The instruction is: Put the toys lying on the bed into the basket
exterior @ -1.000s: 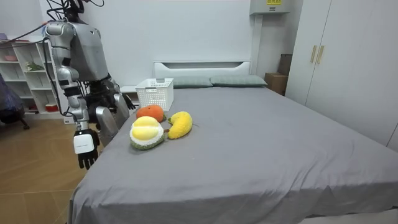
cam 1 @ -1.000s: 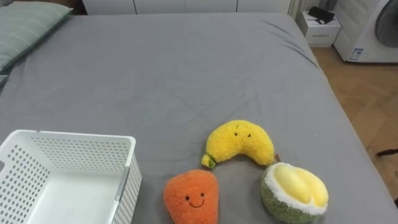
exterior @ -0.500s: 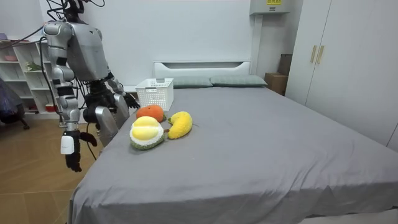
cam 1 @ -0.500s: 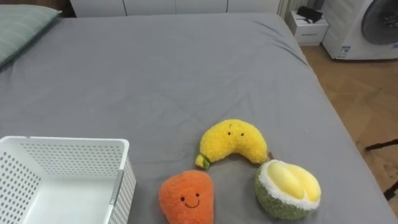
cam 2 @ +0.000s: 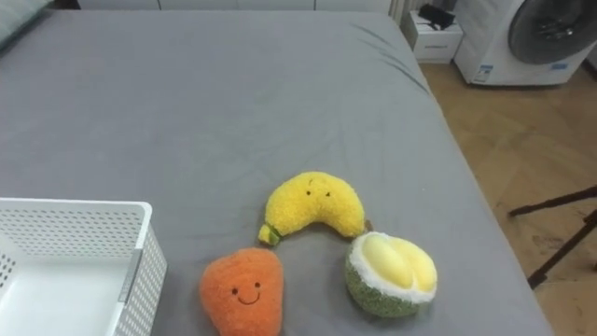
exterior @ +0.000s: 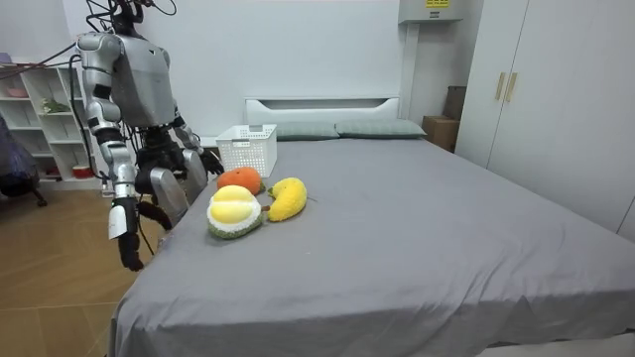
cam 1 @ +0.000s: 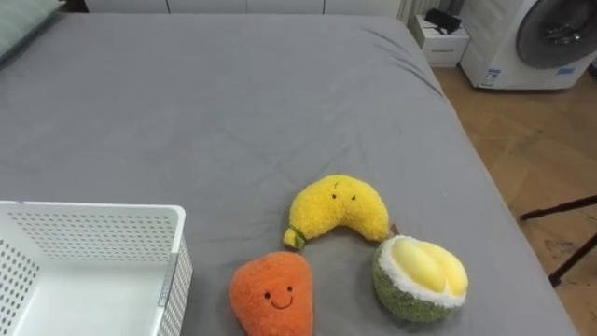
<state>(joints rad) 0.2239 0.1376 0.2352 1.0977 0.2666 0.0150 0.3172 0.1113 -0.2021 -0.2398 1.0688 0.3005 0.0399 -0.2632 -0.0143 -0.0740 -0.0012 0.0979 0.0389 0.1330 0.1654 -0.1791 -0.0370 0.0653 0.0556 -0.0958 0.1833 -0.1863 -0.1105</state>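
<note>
Robot: stands at the side of the bed (cam 1: pixel 233 103), on the room view's left, facing the toys.
Right hand (exterior: pixel 128 248): hangs low beside the bed edge; it is open.
Left hand (exterior: pixel 206 159): raised at the bed edge near the basket; it is open too.
Basket (cam 1: pixel 103 230): white, mesh-walled, on the grey bed nearest the robot's left.
Carrot toy (cam 1: pixel 270 294): orange, smiling, on the bed near the basket, not touching it.
Banana toy (cam 1: pixel 338 207): yellow, curved, just beyond the carrot.
Durian toy (cam 1: pixel 420 277): green shell, yellow inside, just beside the banana's right end.
Washing machine (cam 1: pixel 541 42): on the wooden floor, well beyond the bed.
</note>
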